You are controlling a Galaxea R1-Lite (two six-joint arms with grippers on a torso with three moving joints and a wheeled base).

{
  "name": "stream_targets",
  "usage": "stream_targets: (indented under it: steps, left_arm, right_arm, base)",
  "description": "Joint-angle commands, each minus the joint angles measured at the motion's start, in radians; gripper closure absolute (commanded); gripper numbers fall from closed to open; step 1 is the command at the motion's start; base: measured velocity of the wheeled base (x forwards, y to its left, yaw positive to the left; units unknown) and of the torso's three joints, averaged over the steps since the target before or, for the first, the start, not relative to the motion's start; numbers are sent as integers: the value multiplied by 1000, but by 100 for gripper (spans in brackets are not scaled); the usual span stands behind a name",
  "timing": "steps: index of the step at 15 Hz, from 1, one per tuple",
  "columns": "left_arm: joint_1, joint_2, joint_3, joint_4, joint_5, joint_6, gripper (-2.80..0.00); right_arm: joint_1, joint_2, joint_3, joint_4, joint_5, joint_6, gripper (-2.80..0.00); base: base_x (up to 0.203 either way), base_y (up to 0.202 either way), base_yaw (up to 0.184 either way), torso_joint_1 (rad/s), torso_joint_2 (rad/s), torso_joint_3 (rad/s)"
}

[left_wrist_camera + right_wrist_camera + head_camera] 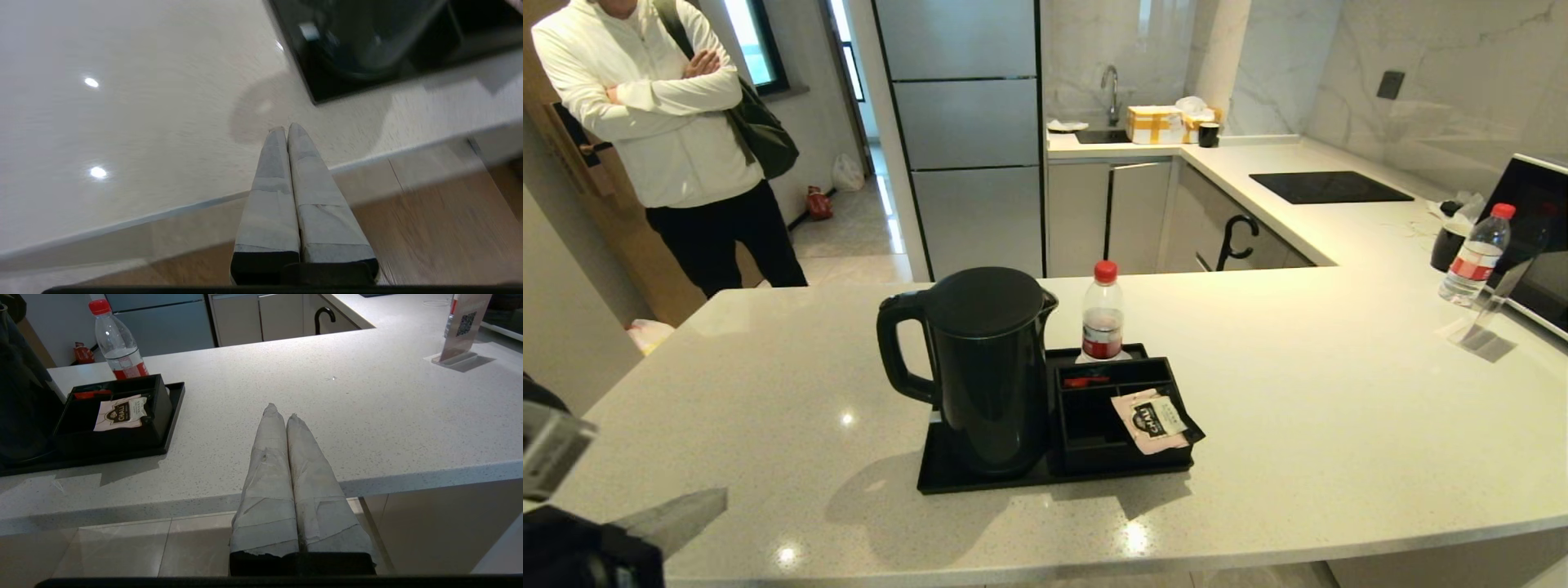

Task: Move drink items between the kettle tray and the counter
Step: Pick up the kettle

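Nearest, at the lower left over the counter's near edge, the left gripper (698,506) hangs with its taped grey fingers (278,179) pressed together, holding nothing. On the broad pale speckled stone counter (1339,408), right of it, lies the flat rectangular black kettle tray (947,474). Its left half carries the tall matte-black electric kettle (984,367), loop handle pointing left. Behind the tray's divided compartments stands the small clear plastic bottle with red cap and red label (1102,314), upright, and a pink tea sachet (1156,420) lies across the compartments. Farther right, the right gripper (282,416) sits at the near counter edge, its fingers closed and empty.
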Motion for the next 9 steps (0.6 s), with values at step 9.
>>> stream_targets:
  steps: [9]
  left_arm:
    - [-192,599,144,-965,221,-66,0]
  right_arm:
    - [0,2,32,-1,0,0,0]
  base:
    - [0,0,0,0,0,0]
